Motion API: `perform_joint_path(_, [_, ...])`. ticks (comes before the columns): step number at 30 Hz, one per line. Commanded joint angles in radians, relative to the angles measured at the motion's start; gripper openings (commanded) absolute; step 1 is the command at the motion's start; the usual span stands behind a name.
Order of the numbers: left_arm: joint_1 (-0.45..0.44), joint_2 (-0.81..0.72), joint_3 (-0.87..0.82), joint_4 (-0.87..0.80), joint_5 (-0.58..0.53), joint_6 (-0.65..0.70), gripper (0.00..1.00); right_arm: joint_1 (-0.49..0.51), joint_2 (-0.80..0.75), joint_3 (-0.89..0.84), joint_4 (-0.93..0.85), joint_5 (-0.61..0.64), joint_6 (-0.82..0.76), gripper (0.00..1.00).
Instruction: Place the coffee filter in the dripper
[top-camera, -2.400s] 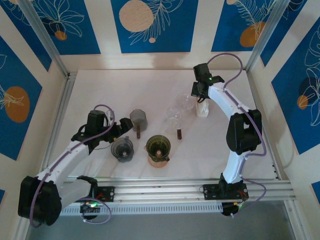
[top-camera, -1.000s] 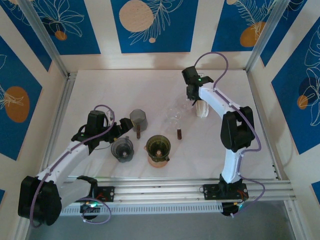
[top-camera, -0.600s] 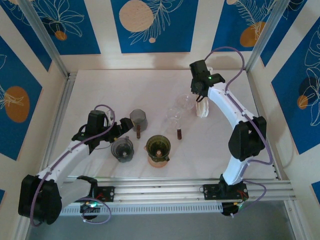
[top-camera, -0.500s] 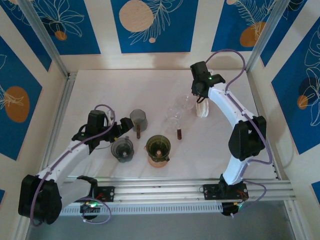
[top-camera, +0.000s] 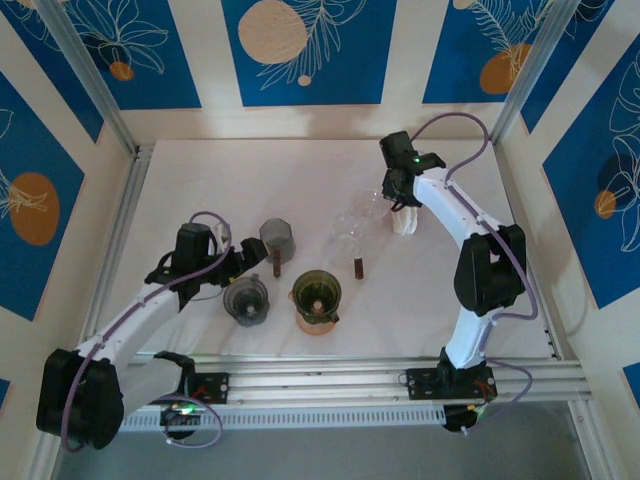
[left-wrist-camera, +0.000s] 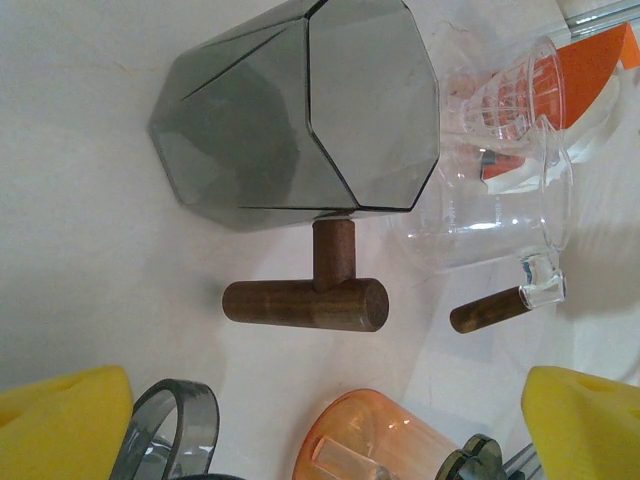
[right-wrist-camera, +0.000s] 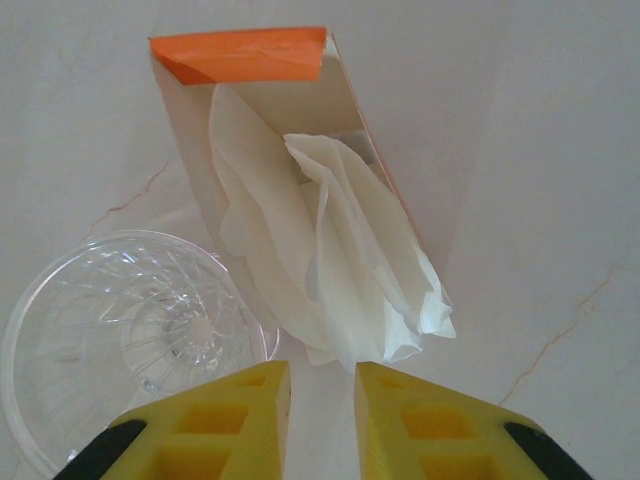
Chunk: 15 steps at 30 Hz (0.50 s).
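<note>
White paper coffee filters (right-wrist-camera: 330, 260) fan out of an orange-topped white holder (right-wrist-camera: 240, 55), which stands at the back right (top-camera: 403, 222). A clear ribbed glass dripper (right-wrist-camera: 120, 320) lies just left of it (top-camera: 370, 207). My right gripper (right-wrist-camera: 320, 375) hovers over the filters' loose edges (top-camera: 398, 196). Its yellow fingers (right-wrist-camera: 230, 420) stand a narrow gap apart, with nothing between them. My left gripper (left-wrist-camera: 320, 405) is wide open near the table's middle left (top-camera: 238, 262), holding nothing. It faces a dark grey faceted dripper (left-wrist-camera: 300, 110) with a wooden handle (left-wrist-camera: 305, 303).
A clear carafe (top-camera: 349, 237) with a wooden handle (top-camera: 358, 266) sits beside the glass dripper. In front stand a grey cup (top-camera: 245, 300) and a green vessel on an orange base (top-camera: 317, 295). The side walls and the front rail (top-camera: 380, 375) bound the table.
My right gripper swung about above the filter holder and sits over the filters now, its jaws a little wider apart. The left arm has barely moved.
</note>
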Motion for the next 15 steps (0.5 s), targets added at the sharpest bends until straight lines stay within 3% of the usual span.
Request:
perform_joint_path(1, [-0.010, -0.006, -0.012, 0.025, 0.026, 0.018, 1.00, -0.001, 0.043, 0.038, -0.031, 0.018, 0.049, 0.23])
perform_joint_path(15, [-0.010, -0.051, 0.007, 0.003, 0.019, 0.027, 1.00, -0.001, 0.066, 0.063, -0.027, 0.062, 0.098, 0.23])
